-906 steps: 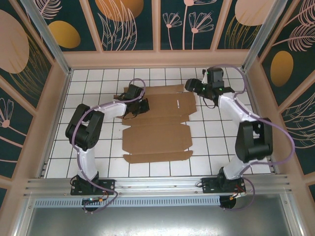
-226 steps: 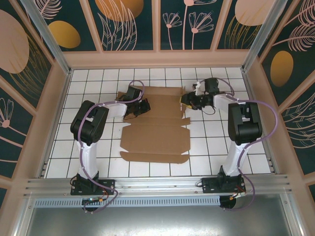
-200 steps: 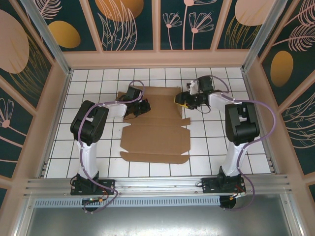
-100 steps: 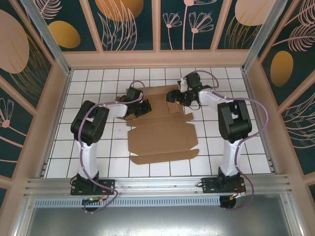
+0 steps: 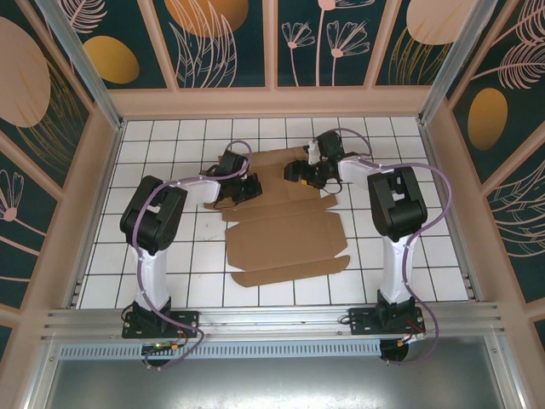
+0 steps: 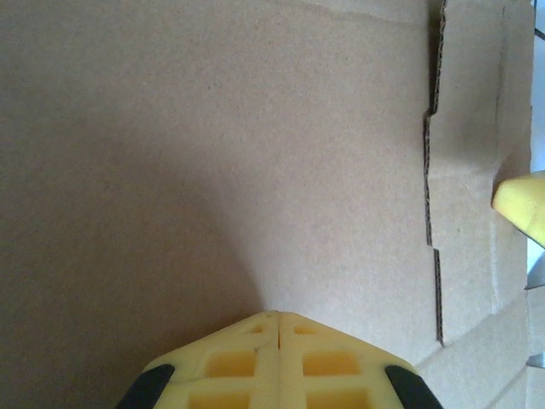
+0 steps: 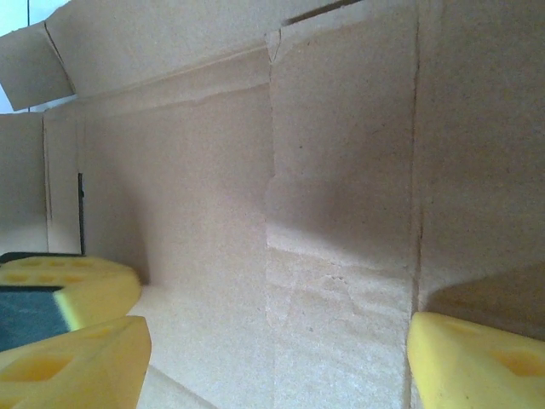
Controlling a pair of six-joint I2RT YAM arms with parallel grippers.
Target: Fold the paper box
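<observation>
Paper box (image 5: 285, 243): thin corrugated card, so prob. light and fairly stiff across a panel but weak along the creases. It should hinge there w/ little force, and I'd expect the whole blank to skate on the smooth tiles if pushed from 1 side w/o a hold-down. Edges and small tabs look easy to crush or tear, so the best hold is likely a pinch on a flap's free edge near a crease, or flat pressure on a big panel, not on the thin tabs. Looks: plain brown, matte, no print. It's a blank w/ several long panels split by crease lines, notched tabs down both sides and a cut slot or 2. It lies about mid-table, slightly skewed, near panels flat, far-right flap folded over onto the panel. Up close, the paper box (image 6: 213, 153) shows a stepped cut edge at right. From the other wrist, the paper box (image 7: 341, 213) shows a creased, slightly wrinkled folded-over flap. Left claw (image 5: 244, 189) sits on the far-left part of the blank. Seen from its wrist, the left claw (image 6: 277, 317) is clenched tip to tip w/ nothing between, apparently pinning the card. Right claw (image 5: 298, 173) is at the folded-over far-right flap. Its wrist view has the right claw (image 7: 277, 334) spread wide, released, gripping nothing, card face just ahead. All rests on the white tiled table (image 5: 162, 170).
</observation>
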